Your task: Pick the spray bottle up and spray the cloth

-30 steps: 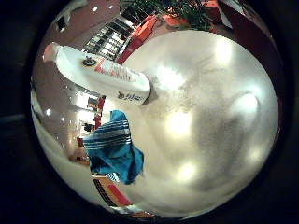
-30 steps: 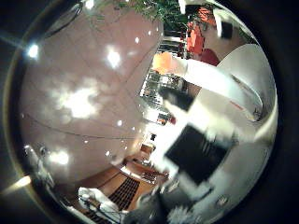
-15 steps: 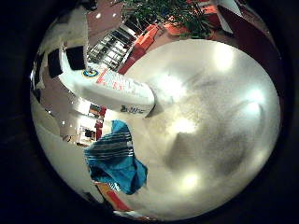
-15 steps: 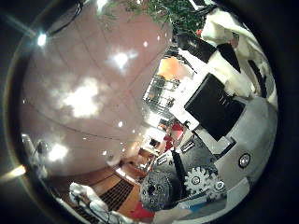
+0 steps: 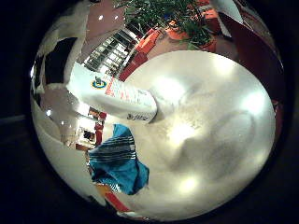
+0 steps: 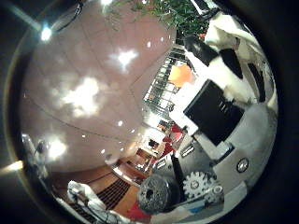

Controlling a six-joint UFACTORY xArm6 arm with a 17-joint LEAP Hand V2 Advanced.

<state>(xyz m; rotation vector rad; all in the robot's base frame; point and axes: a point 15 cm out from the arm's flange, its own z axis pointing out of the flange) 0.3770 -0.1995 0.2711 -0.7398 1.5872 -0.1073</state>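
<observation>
A white spray bottle [image 5: 119, 95] with a printed label stands upright on a round white table [image 5: 219, 135]. Beside it on the table lies a crumpled teal cloth [image 5: 117, 161] with dark stripes, close to the bottle's base but apart from it. My right hand [image 6: 219, 107] shows as white and black fingers reaching out from the palm with nothing between them. One finger [image 5: 58, 58] shows in front of the bottle's upper end, which it hides. The bottle stands a short way from the palm and is not held.
Potted green plants [image 5: 180, 21] in orange pots stand beyond the table's far edge, next to red seating [image 5: 142, 49]. A red and white strip [image 5: 114, 203] lies near the cloth at the table's rim. An orange rounded shape [image 6: 180, 74] shows past my fingers.
The bottle and cloth fill about as much of the little finger side view as before. My fingers have swung into both views.
</observation>
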